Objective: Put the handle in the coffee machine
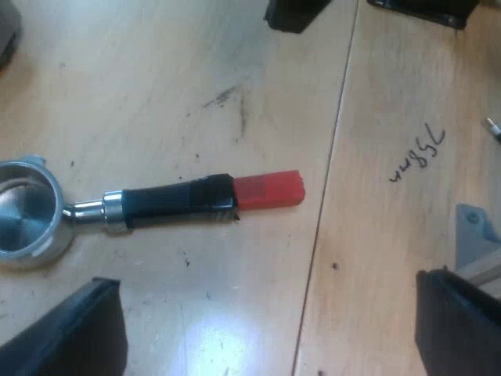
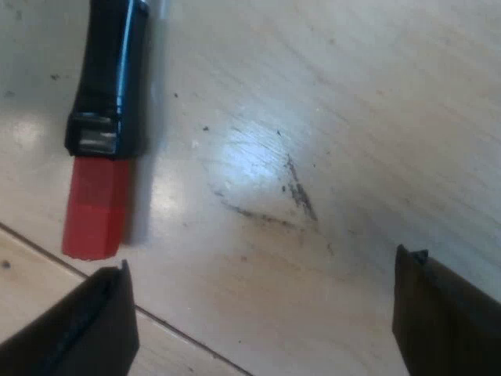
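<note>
A pale wooden desk (image 1: 156, 70), scuffed and crossed by a seam (image 1: 333, 157), carries the work. The metal holder (image 1: 149, 207) lies flat and loose on it. Its round basket (image 1: 23, 215) opens upward, and its dark handle (image 1: 176, 200) ends in the red tip (image 1: 268, 190), which stops just short of the seam. The left gripper (image 1: 262, 333) hovers above the desk near the handle, fingers wide apart and holding nothing. The right gripper (image 2: 262, 325) hangs close over the red tip's end, also spread and empty. The step in hand looks to be the pick-up. To do it well, one gripper should come down square across the handle with its fingers straddling it. It should close on the dark grip rather than the red tip, near enough to the basket that the heavy metal end rides level and cannot swing when lifted.
</note>
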Controlling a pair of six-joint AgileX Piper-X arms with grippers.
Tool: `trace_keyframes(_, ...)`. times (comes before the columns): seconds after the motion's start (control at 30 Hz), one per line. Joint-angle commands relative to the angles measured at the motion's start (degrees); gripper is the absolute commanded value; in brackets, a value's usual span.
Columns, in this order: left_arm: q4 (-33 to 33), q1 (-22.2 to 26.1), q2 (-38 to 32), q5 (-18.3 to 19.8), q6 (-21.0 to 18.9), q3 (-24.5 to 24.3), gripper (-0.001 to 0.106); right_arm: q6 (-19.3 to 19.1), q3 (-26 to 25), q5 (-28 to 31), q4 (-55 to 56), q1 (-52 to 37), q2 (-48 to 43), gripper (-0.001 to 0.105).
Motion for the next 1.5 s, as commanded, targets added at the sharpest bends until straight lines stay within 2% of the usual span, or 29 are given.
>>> trace_keyframes(0.03,-3.71,-0.28,1.31,-0.13,0.03,2.95,0.077,0.23,0.55,0.01,-0.04,0.14,2.98,0.07)
trace_keyframes(0.1,-5.39,-0.28,1.74,-0.24,-0.26,4.19,0.077,0.23,0.53,0.01,-0.24,0.14,5.16,0.07)
trace_keyframes(0.23,-7.24,-0.28,1.82,-3.5,-1.29,5.97,0.077,0.23,0.53,-0.09,-2.36,0.14,10.45,0.067)
trace_keyframes(0.3,-7.23,-0.28,1.82,-3.56,-1.29,6.25,0.077,0.23,0.53,-0.22,-3.3,0.14,12.38,0.058)
trace_keyframes(0.43,-7.23,-0.28,1.82,-3.77,-1.29,7.49,0.077,0.23,0.53,-0.64,-6.09,0.14,16.03,0.031)
trace_keyframes(0.5,-7.23,-0.28,1.82,-3.96,-1.29,8.59,0.077,0.23,0.53,-2.16,-7.56,0.14,17.69,0.022)
trace_keyframes(0.57,-7.84,-0.28,1.82,-3.93,-1.29,10.0,0.077,0.6,0.53,-3.95,-9.68,0.14,19.92,0.006)
trace_keyframes(0.63,-8.91,-0.28,1.82,-3.93,-1.29,11.62,0.077,0.87,0.53,-4.3,-10.65,0.14,20.99,0.0)
trace_keyframes(0.73,-9.29,-0.28,1.82,-3.93,-1.29,12.13,0.077,0.94,0.53,-4.31,-11.69,0.14,22.09,0.0)
trace_keyframes(0.9,-10.21,-0.28,1.82,-4.05,-1.29,12.1,0.077,3.89,0.53,-8.24,-15.11,0.14,25.22,0.0)
trace_keyframes(1.1,-10.53,-0.28,1.82,-6.22,-1.29,12.1,0.077,4.75,0.24,-8.63,-17.2,2.23,26.57,0.0)
trace_keyframes(1.23,-9.66,-0.28,1.82,-6.22,-1.51,11.78,0.077,7.94,0.24,-10.3,-20.93,6.02,28.8,0.0)
trace_keyframes(1.3,-7.13,-0.28,1.46,-7.56,-1.51,9.97,0.077,9.35,0.24,-10.7,-22.69,7.31,29.35,0.0)
trace_keyframes(1.37,-3.47,-0.28,1.33,-11.37,-1.39,7.98,0.077,10.86,0.24,-10.7,-24.86,8.99,29.79,0.0)
trace_keyframes(1.43,-1.17,-0.28,1.19,-13.45,-1.37,6.5,0.077,11.76,0.24,-10.7,-26.29,10.05,30.04,0.0)
trace_keyframes(1.5,0.63,-0.28,0.98,-13.64,-1.24,5.57,0.077,12.57,0.14,-10.7,-27.73,10.64,30.38,0.0)
